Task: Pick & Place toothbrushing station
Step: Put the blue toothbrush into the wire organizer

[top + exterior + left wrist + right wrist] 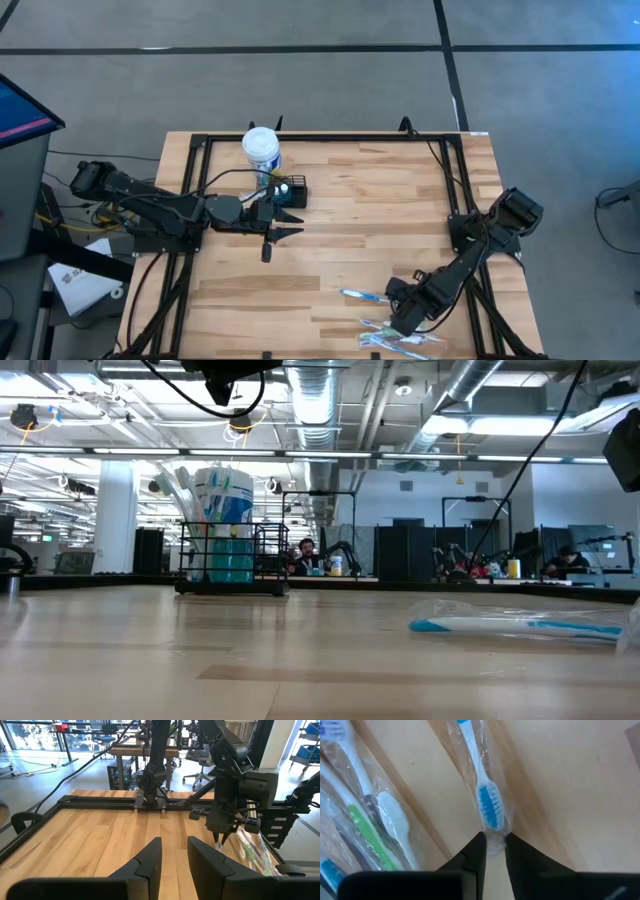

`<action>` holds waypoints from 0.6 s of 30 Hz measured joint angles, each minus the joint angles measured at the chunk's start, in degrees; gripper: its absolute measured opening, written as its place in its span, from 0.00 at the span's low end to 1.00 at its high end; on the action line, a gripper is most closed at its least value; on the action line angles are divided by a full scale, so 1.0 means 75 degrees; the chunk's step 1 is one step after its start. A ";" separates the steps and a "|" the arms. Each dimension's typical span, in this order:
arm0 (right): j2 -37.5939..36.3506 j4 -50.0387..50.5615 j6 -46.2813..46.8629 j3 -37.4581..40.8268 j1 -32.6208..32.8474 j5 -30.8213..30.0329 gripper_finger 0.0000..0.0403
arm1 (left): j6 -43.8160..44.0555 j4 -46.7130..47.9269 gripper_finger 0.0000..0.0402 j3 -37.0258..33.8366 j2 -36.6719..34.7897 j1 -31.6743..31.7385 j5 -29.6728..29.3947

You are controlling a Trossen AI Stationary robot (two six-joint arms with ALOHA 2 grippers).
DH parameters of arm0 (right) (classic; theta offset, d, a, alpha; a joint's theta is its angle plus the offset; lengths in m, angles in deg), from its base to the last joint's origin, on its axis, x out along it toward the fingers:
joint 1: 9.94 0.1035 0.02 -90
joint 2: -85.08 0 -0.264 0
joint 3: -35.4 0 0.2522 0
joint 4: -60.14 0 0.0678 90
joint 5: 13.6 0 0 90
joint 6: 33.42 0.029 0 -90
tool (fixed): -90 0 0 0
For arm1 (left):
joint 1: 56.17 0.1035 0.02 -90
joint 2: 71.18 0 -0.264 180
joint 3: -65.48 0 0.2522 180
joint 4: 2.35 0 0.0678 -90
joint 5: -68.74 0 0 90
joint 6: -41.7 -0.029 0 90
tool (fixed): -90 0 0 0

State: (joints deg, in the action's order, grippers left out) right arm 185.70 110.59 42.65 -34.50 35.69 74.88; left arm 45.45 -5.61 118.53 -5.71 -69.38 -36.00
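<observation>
I start at the left edge of the desk (330, 250). My left pincer (285, 232) is held high just beside the toothbrush caddy (290, 192), with a small gap between its fingers and nothing in it. The caddy sits near the back edge, left of the middle, touching or just beside the white tub (262, 150). I think the left arm waits there to keep out of the way.

Over by the front right corner, my right pincer (494, 851) is down at a wrapped blue toothbrush (485, 795). Its fingers sit on both sides of the wrapper's end, close in. I cannot tell if they pinch it yet. A pile of other wrapped brushes (400, 342) lies by the front edge.

Only the right wrist view shows that wrapper end between the fingers. Only the low view shows brushes already standing in the caddy.
</observation>
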 joint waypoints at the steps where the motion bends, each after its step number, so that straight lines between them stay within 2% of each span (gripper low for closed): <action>1: 0.0000 0.0002 0.0000 0.0000 0.0000 0.0000 0.14 | 0.0000 0.0000 0.22 0.0000 0.0000 0.0000 0.0000; 6: 0.0000 -0.0016 -0.0255 0.0000 -0.0058 -0.0001 0.02 | -0.0003 0.0000 0.22 0.0000 0.0000 0.0000 0.0000; 12: 0.0000 0.0083 -0.0429 -0.0049 -0.0157 -0.0001 0.00 | -0.0003 0.0000 0.22 0.0000 0.0000 0.0000 0.0000; 18: 0.0000 0.1211 -0.0668 -0.0645 -0.0155 -0.0090 0.00 | -0.0003 -0.0006 0.22 0.0000 0.0000 0.0000 0.0000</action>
State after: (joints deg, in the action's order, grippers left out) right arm 185.70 119.68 37.64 -39.34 34.52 74.21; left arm 45.42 -5.66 118.53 -5.71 -69.38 -36.00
